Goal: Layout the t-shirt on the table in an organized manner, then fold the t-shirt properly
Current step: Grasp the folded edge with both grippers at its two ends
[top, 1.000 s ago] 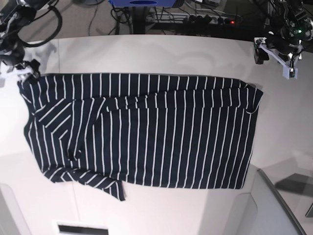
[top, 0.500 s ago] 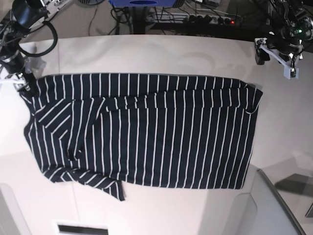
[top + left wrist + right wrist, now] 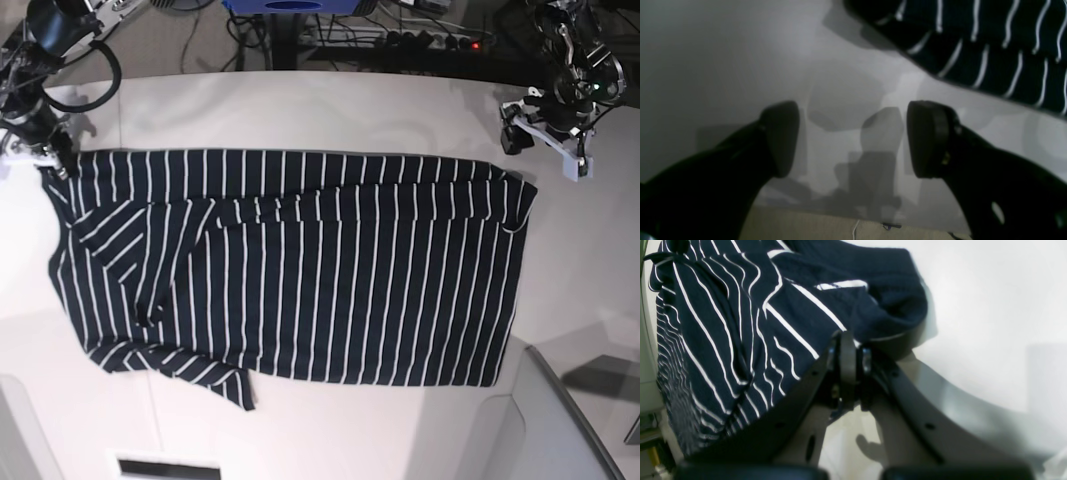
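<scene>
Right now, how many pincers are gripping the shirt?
1: the right pincer is shut on the shirt corner. The left pincer hangs open over bare table beside the shirt.

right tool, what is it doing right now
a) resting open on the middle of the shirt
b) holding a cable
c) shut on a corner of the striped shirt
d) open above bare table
c: in the right wrist view the right tool has its jaws pressed together on a bunched corner of the shirt.
</scene>
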